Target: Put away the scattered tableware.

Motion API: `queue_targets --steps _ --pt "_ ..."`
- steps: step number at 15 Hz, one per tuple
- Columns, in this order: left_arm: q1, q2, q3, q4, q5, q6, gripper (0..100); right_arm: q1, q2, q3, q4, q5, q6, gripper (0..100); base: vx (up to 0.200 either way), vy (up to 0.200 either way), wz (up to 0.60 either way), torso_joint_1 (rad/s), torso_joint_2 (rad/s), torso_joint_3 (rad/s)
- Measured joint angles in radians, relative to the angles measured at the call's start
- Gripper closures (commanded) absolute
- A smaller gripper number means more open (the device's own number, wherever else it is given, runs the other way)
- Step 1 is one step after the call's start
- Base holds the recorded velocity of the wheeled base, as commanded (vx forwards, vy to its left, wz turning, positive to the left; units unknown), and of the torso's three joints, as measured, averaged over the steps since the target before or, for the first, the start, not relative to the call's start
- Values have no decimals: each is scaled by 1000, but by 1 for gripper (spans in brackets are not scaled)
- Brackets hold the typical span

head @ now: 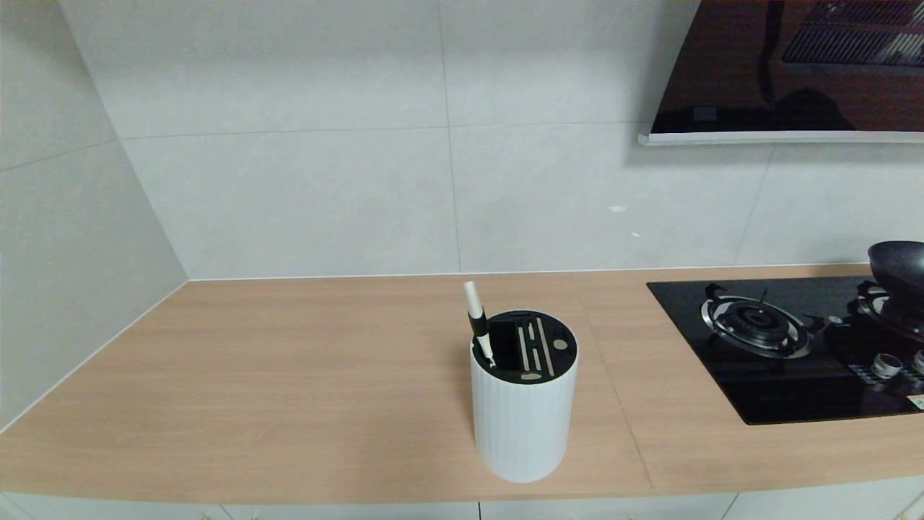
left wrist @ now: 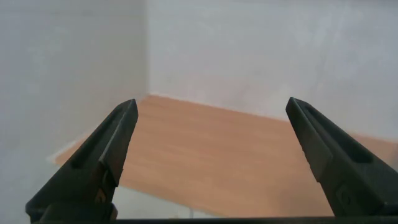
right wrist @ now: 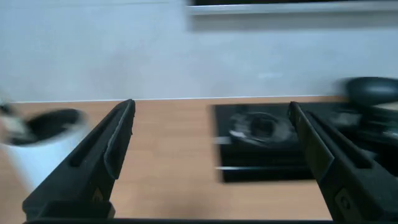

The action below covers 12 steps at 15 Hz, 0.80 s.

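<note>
A white ribbed cylindrical holder (head: pixel 522 419) with a black slotted top stands near the front edge of the wooden counter (head: pixel 303 375). One utensil with a white and black handle (head: pixel 478 321) sticks up out of a slot at the holder's left side. In the right wrist view the holder (right wrist: pixel 38 146) appears beyond the fingers. My left gripper (left wrist: pixel 211 112) is open, held in front of the counter, facing its left part, with nothing between its fingers. My right gripper (right wrist: pixel 211 112) is open too, facing the counter and the stove, also with nothing in it.
A black gas hob (head: pixel 794 347) with two burners is set into the counter on the right, and a dark pan (head: pixel 899 263) sits on its right burner. An extractor hood (head: pixel 787 72) hangs above it. Tiled walls close off the back and left.
</note>
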Motion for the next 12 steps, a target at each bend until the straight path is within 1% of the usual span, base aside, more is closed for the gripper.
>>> queue_targets --steps 2,4,5,6,7,8,10,11,12 --pt "16 -32 87 -20 0 0 0 -54 -76 40 35 29 -1 0 0 0 0 0 0 0" --pt "20 -47 201 -97 -3 -1 0 -74 -118 124 16 34 13 0 0 0 0 0 0 0" --pt "21 -51 269 -142 -20 -2 0 -77 -130 182 0 43 26 0 0 0 0 0 0 0" --pt "22 -53 311 -150 -51 -16 0 -80 -136 218 19 68 83 0 0 0 0 0 0 0" --pt "22 -54 335 -93 -97 -21 0 -81 -141 238 70 113 162 0 0 0 0 0 0 0" --pt "22 -55 344 -78 -168 -20 0 -81 -144 247 106 160 190 0 0 0 0 0 0 0" --pt "22 -55 353 -61 -273 -14 0 -82 -147 252 127 204 180 0 0 0 0 0 0 0" --pt "22 -55 355 -42 -306 -3 0 -82 -148 253 144 235 142 0 0 0 0 0 0 0" --pt "22 -55 356 -41 -312 6 0 -82 -148 254 147 257 110 0 0 0 0 0 0 0"
